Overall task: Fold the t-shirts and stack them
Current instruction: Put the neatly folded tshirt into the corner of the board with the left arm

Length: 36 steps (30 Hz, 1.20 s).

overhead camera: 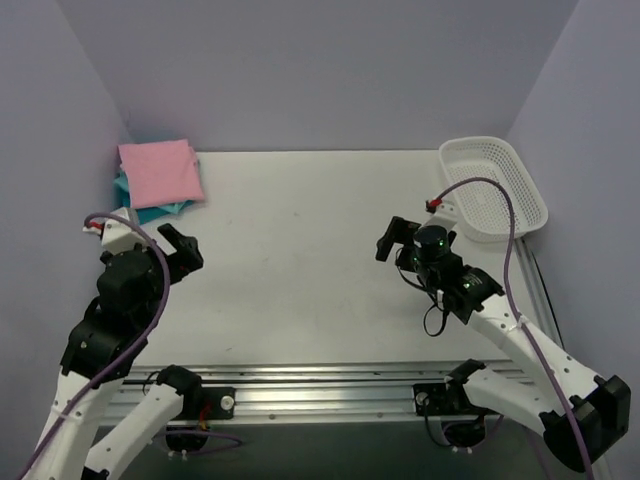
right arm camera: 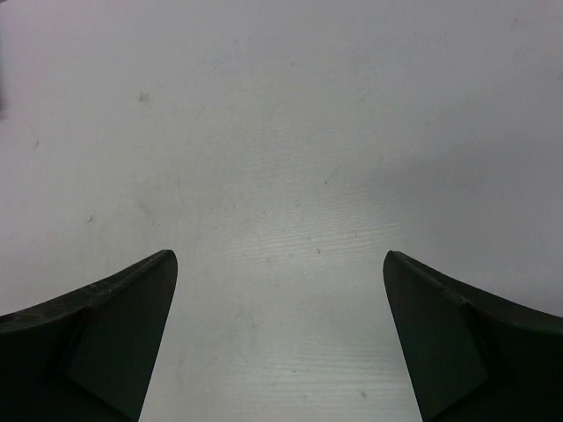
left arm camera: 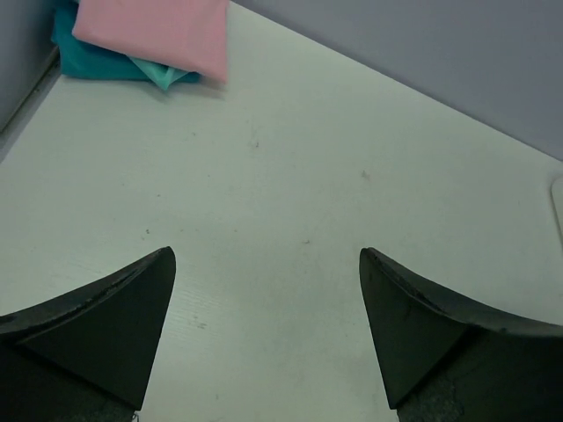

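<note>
Two grippers are hovering over the white table (overhead camera: 300,220), and you are gripping nothing with either of them. Your left gripper (left arm camera: 264,338) is standing wide, its dark fingers (left arm camera: 106,325) spread far apart with only bare tabletop showing between them. Ahead of that gripper and off to its left, well apart from it, the t-shirts are lying as a folded stack in the table's far corner, close against the wall. The pink t-shirt (left arm camera: 154,31) is sitting on top, and the teal t-shirt (left arm camera: 92,61) is peeking out from beneath it along the edge nearest your gripper and on the left side, with a lighter turquoise fold poking out at the pink one's near corner. How many shirts are lying under the pink one, you cannot tell from these views. Your right gripper (right arm camera: 277,343) is gaping just as wide, tilted down at plain tabletop. In the top view, the white mesh basket (overhead camera: 495,185) is resting off to that gripper's right side, near it but not touching, at the table's edge.
</note>
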Each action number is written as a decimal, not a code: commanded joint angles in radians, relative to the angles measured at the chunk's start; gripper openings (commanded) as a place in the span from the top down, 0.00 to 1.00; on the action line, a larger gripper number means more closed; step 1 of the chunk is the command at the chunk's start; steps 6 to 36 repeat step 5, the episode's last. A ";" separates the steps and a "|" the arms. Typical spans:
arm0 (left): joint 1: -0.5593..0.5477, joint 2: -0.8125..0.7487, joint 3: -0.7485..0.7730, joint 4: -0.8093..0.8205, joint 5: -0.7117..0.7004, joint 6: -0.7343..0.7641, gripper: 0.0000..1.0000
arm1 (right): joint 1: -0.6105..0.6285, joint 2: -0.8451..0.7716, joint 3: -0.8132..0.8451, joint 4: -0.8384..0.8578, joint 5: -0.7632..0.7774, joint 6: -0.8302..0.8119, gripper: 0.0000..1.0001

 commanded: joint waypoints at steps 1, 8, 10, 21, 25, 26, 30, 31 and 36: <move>-0.008 -0.001 -0.004 0.041 -0.065 0.023 0.06 | 0.006 -0.033 0.046 -0.075 0.075 0.012 0.00; -0.014 0.114 0.076 -0.059 -0.139 -0.006 0.06 | 0.008 -0.050 0.066 -0.123 0.101 0.020 0.00; -0.014 0.114 0.076 -0.059 -0.139 -0.006 0.06 | 0.008 -0.050 0.066 -0.123 0.101 0.020 0.00; -0.014 0.114 0.076 -0.059 -0.139 -0.006 0.06 | 0.008 -0.050 0.066 -0.123 0.101 0.020 0.00; -0.014 0.114 0.076 -0.059 -0.139 -0.006 0.06 | 0.008 -0.050 0.066 -0.123 0.101 0.020 0.00; -0.014 0.114 0.076 -0.059 -0.139 -0.006 0.06 | 0.008 -0.050 0.066 -0.123 0.101 0.020 0.00; -0.014 0.114 0.076 -0.059 -0.139 -0.006 0.06 | 0.008 -0.050 0.066 -0.123 0.101 0.020 0.00; -0.014 0.114 0.076 -0.059 -0.139 -0.006 0.06 | 0.008 -0.050 0.066 -0.123 0.101 0.020 0.00; -0.014 0.114 0.076 -0.059 -0.139 -0.006 0.06 | 0.008 -0.050 0.066 -0.123 0.101 0.020 0.00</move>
